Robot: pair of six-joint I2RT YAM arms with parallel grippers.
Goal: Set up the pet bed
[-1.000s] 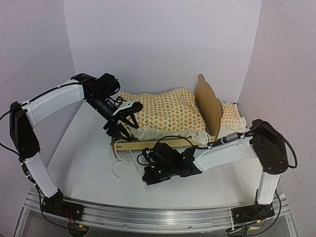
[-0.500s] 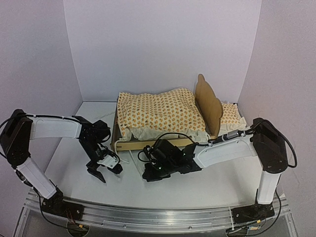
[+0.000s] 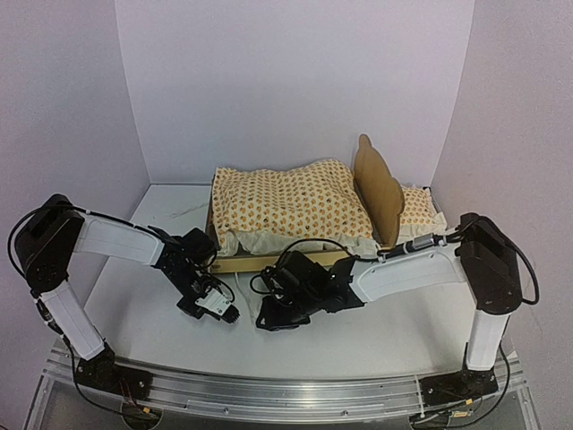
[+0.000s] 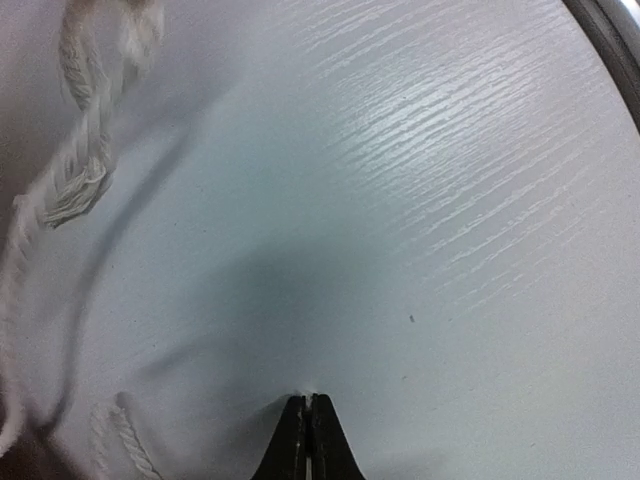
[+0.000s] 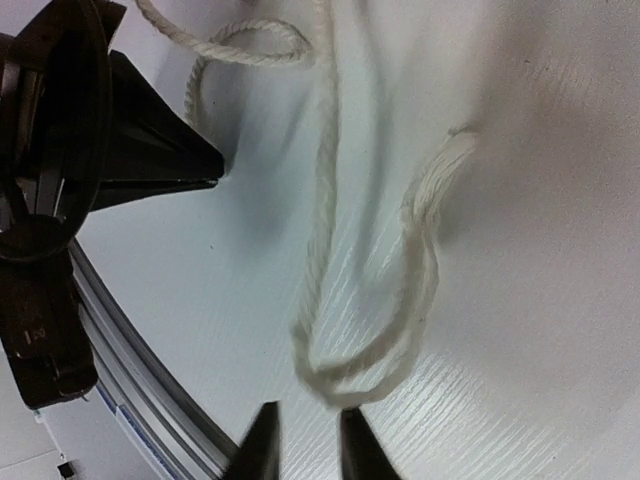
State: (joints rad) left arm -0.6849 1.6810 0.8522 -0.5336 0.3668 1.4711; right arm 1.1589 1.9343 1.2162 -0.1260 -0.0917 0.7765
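The pet bed [image 3: 237, 263] sat at the back of the surface [image 3: 358, 336], right of centre. Its long axis ran left to right in the top view, with the scalloped headboard [image 3: 377, 192] at the right end and the foot pointing left. The mattress cushion [image 3: 286, 206] already lay in the frame, while the small pillow [image 3: 417, 205] lay beyond the headboard, so the bedding step looked unfinished. Both arms were low in front of the bed. The left gripper [image 4: 307, 440] was pressed together on the end of a white cord, and the right gripper [image 5: 305, 445] stood slightly apart, empty, with a loop of white cord [image 5: 330, 250] just ahead of its tips. The next move probably called for continuing to work the cord with both grippers.
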